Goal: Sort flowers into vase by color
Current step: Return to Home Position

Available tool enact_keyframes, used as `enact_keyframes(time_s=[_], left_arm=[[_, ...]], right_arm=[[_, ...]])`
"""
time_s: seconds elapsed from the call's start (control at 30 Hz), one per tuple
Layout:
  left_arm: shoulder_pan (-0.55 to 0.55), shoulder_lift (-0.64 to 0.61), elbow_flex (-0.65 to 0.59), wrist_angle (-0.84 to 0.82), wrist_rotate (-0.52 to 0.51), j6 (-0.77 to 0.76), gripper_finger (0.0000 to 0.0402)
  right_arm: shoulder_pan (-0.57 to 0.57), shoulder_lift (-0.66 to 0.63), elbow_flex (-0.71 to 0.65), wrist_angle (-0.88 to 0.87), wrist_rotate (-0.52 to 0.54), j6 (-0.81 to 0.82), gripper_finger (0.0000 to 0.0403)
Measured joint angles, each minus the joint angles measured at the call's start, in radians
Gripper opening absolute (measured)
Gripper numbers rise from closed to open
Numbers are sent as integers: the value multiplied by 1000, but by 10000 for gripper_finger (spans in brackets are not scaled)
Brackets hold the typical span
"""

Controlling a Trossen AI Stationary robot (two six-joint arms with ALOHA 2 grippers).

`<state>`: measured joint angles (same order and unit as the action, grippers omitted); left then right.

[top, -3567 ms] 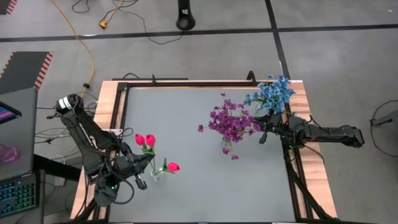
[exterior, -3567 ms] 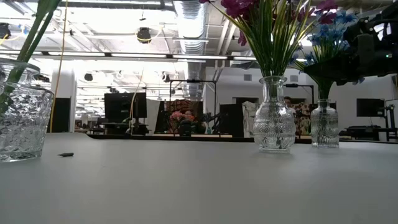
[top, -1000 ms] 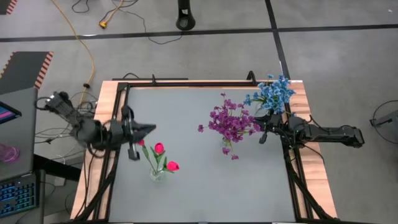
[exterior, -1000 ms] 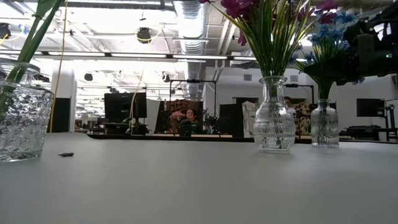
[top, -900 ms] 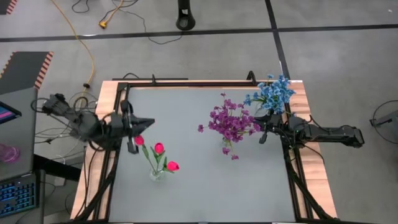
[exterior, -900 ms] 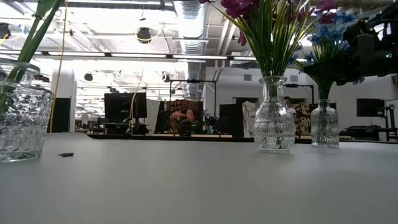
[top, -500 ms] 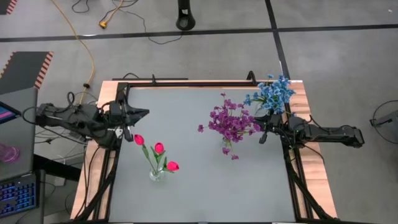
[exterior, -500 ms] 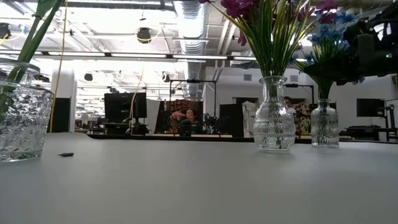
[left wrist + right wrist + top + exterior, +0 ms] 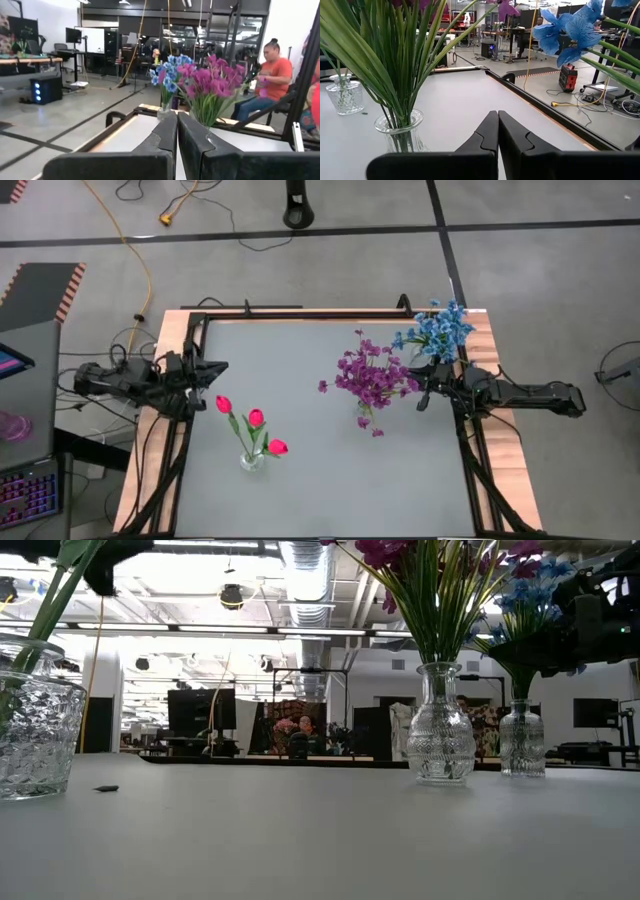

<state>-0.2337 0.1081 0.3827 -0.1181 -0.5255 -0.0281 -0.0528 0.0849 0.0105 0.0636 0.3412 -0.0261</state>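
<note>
Left gripper (image 9: pixel 218 366), fingers pressed together, hovers at the table's (image 9: pixel 320 490) left edge. Right gripper (image 9: pixel 421 395), fingers likewise together, sits by the table's right edge. Three pink tulips (image 9: pixel 252 418) stand in a vase (image 9: pixel 250 463) on the table's left side. Purple flowers (image 9: pixel 370 375) stand toward its right side, and blue flowers (image 9: pixel 437 330) at its right edge.

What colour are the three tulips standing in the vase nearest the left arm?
The tulips are pink-red, which shows best in the high view.
</note>
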Motion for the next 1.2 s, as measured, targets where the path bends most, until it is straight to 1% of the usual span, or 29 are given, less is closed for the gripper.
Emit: enact_keyframes(time_s=[0.13,0.23,0.43,0.6,0.83,1.03,1.2], left_arm=[[0,-74,-85,4,18,-23,0],[0,-103,-137,11,19,-48,0],[0,-104,-250,152,8,-36,0],[0,-104,-321,233,6,-34,0],[0,-104,-368,253,7,13,0],[0,-104,-373,247,28,66,0],[15,-104,-373,241,91,96,0]], right_arm=[[0,0,0,0,0,0,33],[0,0,0,0,0,0,33],[0,0,0,0,0,0,33],[0,0,0,0,0,0,33],[0,0,0,0,0,0,33],[0,0,0,0,0,0,33],[0,0,0,0,0,0,33]])
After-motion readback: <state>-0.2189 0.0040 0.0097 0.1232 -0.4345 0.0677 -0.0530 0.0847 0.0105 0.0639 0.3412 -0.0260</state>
